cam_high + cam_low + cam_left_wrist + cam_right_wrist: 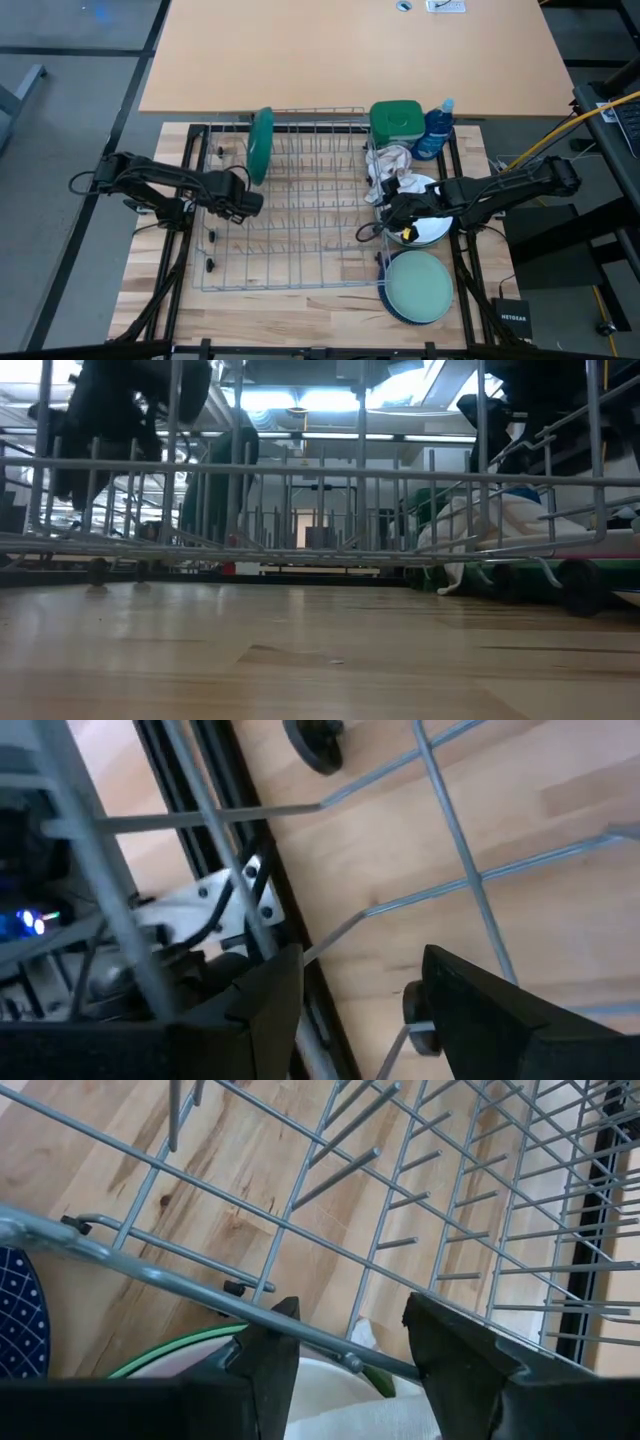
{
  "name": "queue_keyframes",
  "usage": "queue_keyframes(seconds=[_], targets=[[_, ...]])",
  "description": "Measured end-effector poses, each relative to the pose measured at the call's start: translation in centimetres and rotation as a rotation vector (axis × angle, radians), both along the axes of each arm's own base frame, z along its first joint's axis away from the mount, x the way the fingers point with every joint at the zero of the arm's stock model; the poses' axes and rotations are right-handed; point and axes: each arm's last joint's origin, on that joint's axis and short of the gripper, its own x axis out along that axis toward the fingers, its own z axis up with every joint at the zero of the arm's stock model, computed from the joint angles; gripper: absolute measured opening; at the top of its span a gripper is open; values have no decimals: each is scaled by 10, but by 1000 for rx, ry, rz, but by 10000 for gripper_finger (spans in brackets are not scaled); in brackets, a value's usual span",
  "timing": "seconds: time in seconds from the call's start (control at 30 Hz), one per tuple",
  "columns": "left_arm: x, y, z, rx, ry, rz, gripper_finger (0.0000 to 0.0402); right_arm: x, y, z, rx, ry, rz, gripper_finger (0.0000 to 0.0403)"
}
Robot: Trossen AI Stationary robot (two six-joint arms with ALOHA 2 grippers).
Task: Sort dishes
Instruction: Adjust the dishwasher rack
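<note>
Right gripper (392,212): fingers spread, nothing between them, sitting over the right edge of the wire rack (300,250), at 9 o'clock of the near plate stack (425,228). The right wrist view shows the rack's rim wire crossing between the fingers (268,1355), with a white plate (330,1400) and a green rim below, and a navy dotted plate (20,1325) off to the side.

Left gripper (240,200): also spread and empty, inside the rack's left part, at 6 o'clock of the dark green plate (261,145), which already stands on edge in the far-left slots.

Remaining dishes: 2 stacks outside the rack's right side. The 2nd, with a pale green plate (420,283) on top, sits at 6 o'clock of the 1st. A cloth (388,165), green tub (395,120) and blue bottle (435,130) lie at 12 o'clock of the stacks.

Handling, my read: the plates look rigid and smooth, probably slick at the glaze, and could chip against the wires. Take 1 at a time by the rim, pinching across the lip on the exposed edge, not the flat face. The top of a stack is easiest, since the lower rims are hard to reach.
</note>
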Motion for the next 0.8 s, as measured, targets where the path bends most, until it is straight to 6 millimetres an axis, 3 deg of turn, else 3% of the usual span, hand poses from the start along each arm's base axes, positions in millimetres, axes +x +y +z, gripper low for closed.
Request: queue_keyframes(seconds=[0.2, 0.8], targets=[[-11, 0, -18, -12, 65, 38, 195, 3, 1, 2, 15, -32, 9, 186], [-12, 8, -21, -4, 62, 46, 195, 3, 2, 1, 35, -16, 27, 186]])
